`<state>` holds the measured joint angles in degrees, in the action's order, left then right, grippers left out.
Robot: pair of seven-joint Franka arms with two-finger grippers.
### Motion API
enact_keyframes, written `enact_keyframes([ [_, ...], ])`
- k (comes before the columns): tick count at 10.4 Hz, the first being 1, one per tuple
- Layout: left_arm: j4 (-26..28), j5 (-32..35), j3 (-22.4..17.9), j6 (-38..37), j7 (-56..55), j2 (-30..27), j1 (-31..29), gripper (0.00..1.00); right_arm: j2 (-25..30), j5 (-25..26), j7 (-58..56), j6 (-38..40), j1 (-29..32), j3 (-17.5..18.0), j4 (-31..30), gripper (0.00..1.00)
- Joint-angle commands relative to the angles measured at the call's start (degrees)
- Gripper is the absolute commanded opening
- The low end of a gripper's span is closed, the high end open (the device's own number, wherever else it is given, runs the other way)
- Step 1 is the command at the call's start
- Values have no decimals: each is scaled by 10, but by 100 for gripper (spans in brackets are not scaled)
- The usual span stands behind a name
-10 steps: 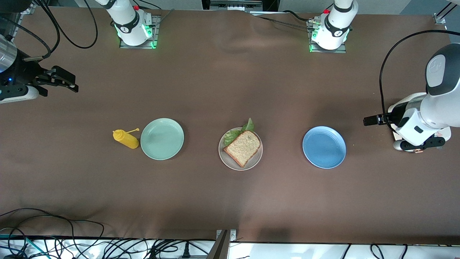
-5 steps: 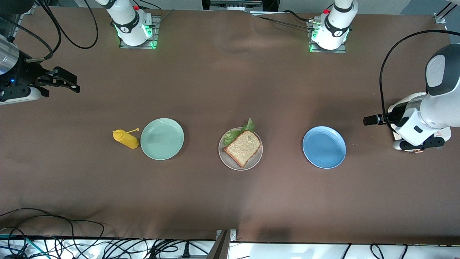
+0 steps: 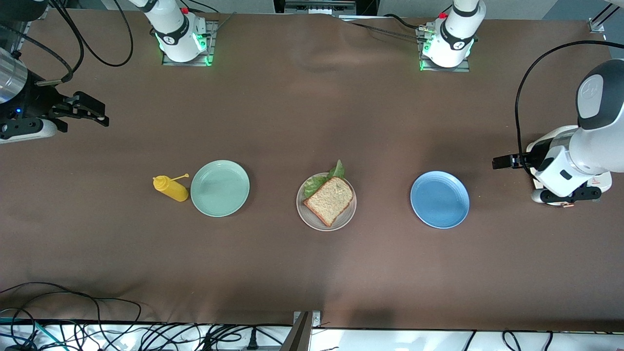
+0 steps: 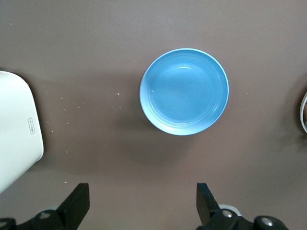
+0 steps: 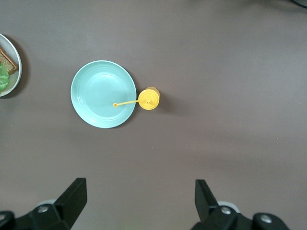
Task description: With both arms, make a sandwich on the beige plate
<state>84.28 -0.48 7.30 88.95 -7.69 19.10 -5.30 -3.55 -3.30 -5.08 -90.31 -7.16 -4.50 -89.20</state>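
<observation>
Sits on the beige plate (image 3: 348, 217), between mint-green plate (image 3: 220, 188) and blue plate (image 3: 439, 199): sandwich (image 3: 329, 200), likely light, soft, crumbly, best pinched gently at crust edges. Lettuce leaf (image 3: 336, 171) peeks out; lower slice hidden under top one. Higher up, left gripper (image 4: 143, 201) spread, empty, above blue plate's end; right gripper (image 5: 139, 199) spread, empty, above yellow squeeze bottle's (image 3: 171, 188) end.

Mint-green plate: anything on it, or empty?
Empty. The mint-green plate shows only its bare surface in the front view; the yellow squeeze bottle stands on the table beside it.
</observation>
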Motion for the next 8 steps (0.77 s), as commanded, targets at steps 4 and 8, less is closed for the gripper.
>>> enact_keyframes([
  [4, 35, 14, -4, 3, 11, -40, 7, 97, 2, 8, 7, 10, -1, -2, 5, 100],
  [8, 31, 17, -10, 3, 12, -48, -1, 100, 5, 11, 2, 11, 0, -6, 5, 100],
])
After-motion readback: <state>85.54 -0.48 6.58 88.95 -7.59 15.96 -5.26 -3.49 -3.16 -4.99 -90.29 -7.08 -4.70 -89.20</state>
